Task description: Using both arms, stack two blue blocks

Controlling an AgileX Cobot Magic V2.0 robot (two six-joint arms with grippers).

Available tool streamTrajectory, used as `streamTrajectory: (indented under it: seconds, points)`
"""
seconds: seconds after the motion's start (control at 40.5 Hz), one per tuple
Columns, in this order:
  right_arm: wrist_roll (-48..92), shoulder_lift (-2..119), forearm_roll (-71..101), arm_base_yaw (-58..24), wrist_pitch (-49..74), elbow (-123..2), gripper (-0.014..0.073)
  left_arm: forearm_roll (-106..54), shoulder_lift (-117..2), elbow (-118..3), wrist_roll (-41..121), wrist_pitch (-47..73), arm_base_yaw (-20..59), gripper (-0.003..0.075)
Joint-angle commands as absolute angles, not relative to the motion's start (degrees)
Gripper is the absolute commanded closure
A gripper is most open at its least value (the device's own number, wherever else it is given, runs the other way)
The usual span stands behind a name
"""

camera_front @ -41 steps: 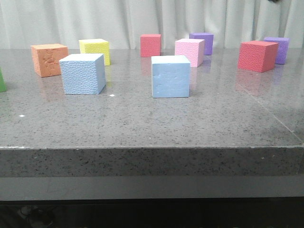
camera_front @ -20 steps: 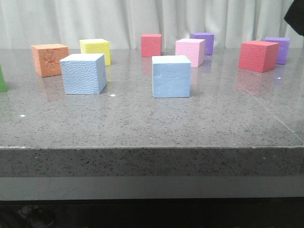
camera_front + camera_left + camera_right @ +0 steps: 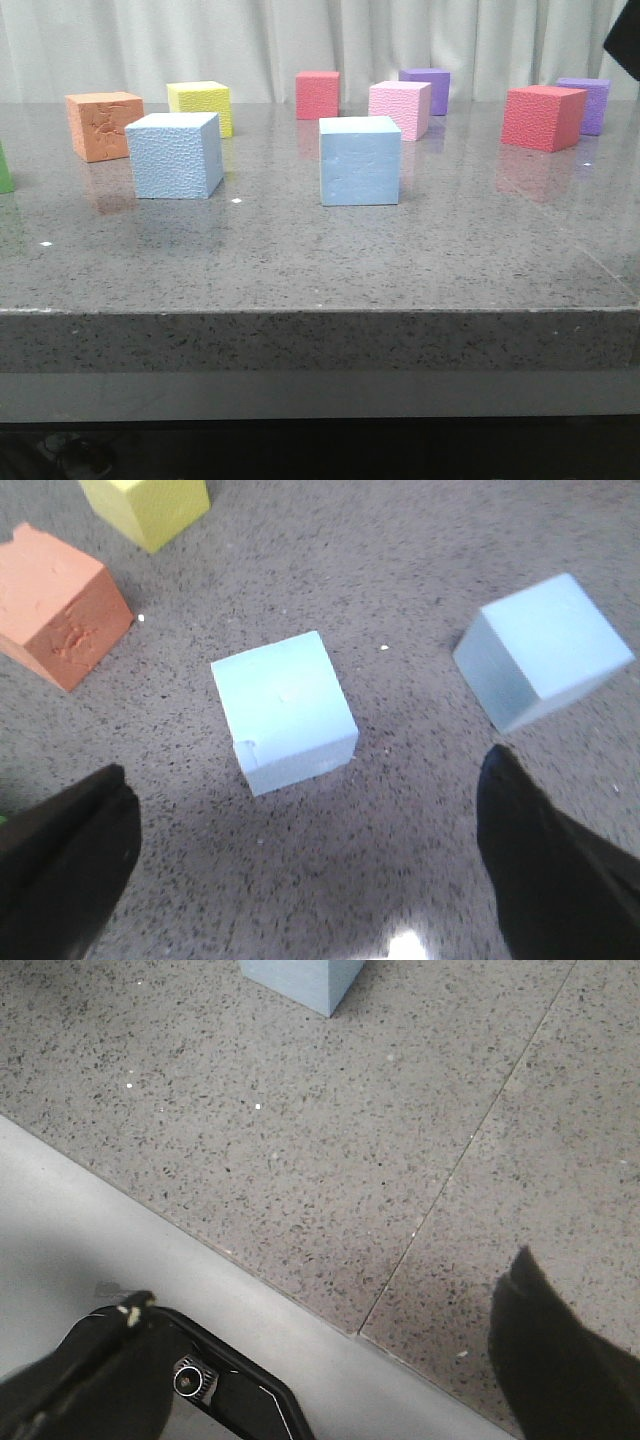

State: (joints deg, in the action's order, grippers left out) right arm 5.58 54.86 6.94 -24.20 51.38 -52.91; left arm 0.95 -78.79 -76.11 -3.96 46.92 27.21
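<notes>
Two sky-blue blocks stand apart on the grey stone table, the left one (image 3: pixel 175 155) and the middle one (image 3: pixel 360 160). In the left wrist view my left gripper (image 3: pixel 303 825) is open and empty above the table. It is still well above the left blue block (image 3: pixel 285 710), which has a small torn dent at one corner. The other blue block (image 3: pixel 540 650) lies off to one side. My right gripper (image 3: pixel 330 1285) is open and empty over the table's front edge, far from a blue block corner (image 3: pixel 300 980). A bit of black arm (image 3: pixel 626 35) shows at the front view's top right.
Other cubes stand behind: orange (image 3: pixel 103 125), yellow (image 3: pixel 200 105), red (image 3: pixel 317 95), pink (image 3: pixel 400 108), purple (image 3: pixel 425 88), a second red (image 3: pixel 542 117) and a second purple (image 3: pixel 585 103). A green edge (image 3: pixel 4 170) shows far left. A seam (image 3: pixel 470 1150) crosses the table.
A black part of the arm has come into the front view's top right corner. The blue blocks have not moved.
</notes>
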Motion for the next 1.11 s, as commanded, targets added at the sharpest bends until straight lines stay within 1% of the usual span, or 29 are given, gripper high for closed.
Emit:
streamTrajectory:
  seconds: [0.0,0.148,0.296,0.568,0.814,0.888,1.012,1.086]
  points:
    - [5.4,54.2,6.8,-24.1,48.7,-54.3,-0.0049,2.3,-82.7,-83.0,-7.7,46.4,27.7,0.006]
    - [5.4,54.2,6.8,-24.1,48.7,-54.3,-0.0049,6.1,-89.4,-88.6,-12.8,49.5,27.7,0.0059]
    - [5.4,54.2,6.8,-24.1,48.7,-54.3,-0.0049,6.4,-94.1,-91.6,-15.7,49.8,27.7,0.006]
    - [5.4,54.2,6.8,-24.1,48.7,-54.3,-0.0049,8.3,-100.7,-92.8,-20.0,49.7,27.7,0.006]
    - [5.4,54.2,6.8,-24.1,48.7,-54.3,-0.0049,8.0,-104.0,-92.8,-21.4,47.9,27.7,0.0065]
    - [5.4,54.2,6.8,-24.1,48.7,-54.3,-0.0049,7.8,-104.1,-92.8,-21.5,48.3,27.7,0.0109]
    - [5.4,54.2,6.8,-24.1,48.7,-54.3,-0.0049,7.7,-104.1,-92.8,-21.5,48.4,27.7,0.0248]
    - [5.4,54.2,6.8,-24.1,48.7,-54.3,-0.0049,7.2,-104.1,-92.8,-21.5,48.4,27.7,0.0309]
